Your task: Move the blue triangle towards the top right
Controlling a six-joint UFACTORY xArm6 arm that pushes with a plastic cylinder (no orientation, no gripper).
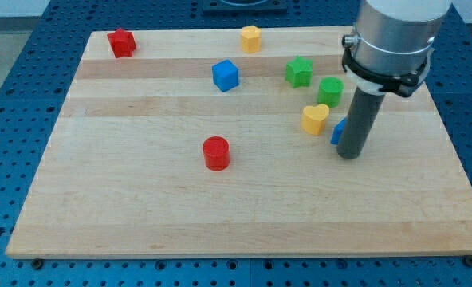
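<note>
Behind my tip [349, 155], blue triangle [337, 132] mostly hidden, orientation unclear

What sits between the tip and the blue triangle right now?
Nothing: in the camera view my tip stands right against the blue triangle, hiding most of it. The yellow block sits just to the view's left.

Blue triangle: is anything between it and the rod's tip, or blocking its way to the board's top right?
Nothing separates them: my tip sits right against the blue triangle, mostly hiding it. The green cylinder stands just above the triangle, the yellow heart just to its left; the green cylinder could foul a push up and right.
</note>
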